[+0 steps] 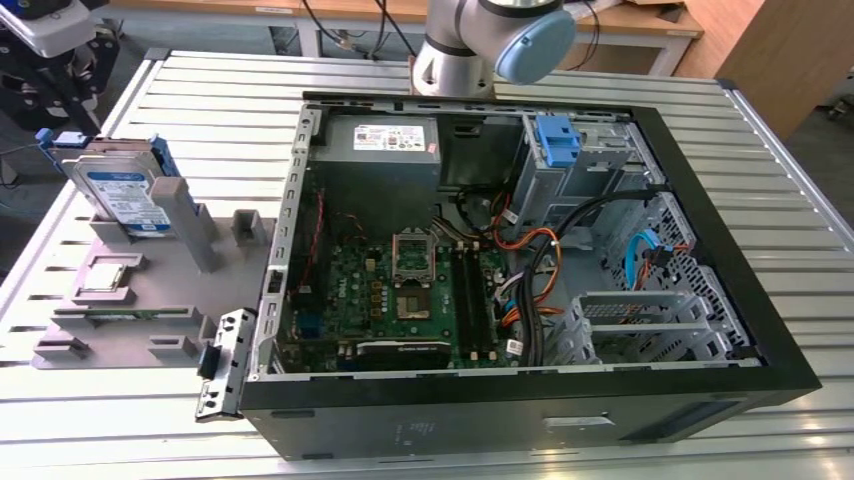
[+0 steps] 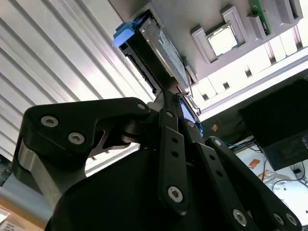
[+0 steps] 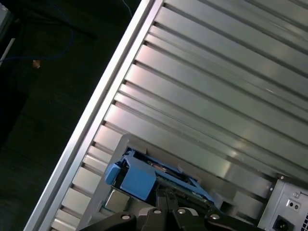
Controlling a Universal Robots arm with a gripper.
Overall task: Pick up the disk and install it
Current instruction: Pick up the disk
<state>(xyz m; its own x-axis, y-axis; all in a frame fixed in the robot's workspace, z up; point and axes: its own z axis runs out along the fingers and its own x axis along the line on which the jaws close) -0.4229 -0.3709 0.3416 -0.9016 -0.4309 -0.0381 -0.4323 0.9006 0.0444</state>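
In the exterior view, the disk (image 1: 127,190) stood on edge in the rack (image 1: 200,235) at the exterior view's left, outside the case (image 1: 534,410), gripper (image 1: 67,110) just above. In both wrist views the gripper hung at the disk's top edge; it was closed, but whether it had the disk in its grip, I could not tell. Pick-up called for a firm grip on the disk and a straight lift out.

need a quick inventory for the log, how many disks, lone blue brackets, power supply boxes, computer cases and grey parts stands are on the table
disk: 1
blue bracket: 1
power supply box: 1
computer case: 1
grey parts stand: 1
total: 5
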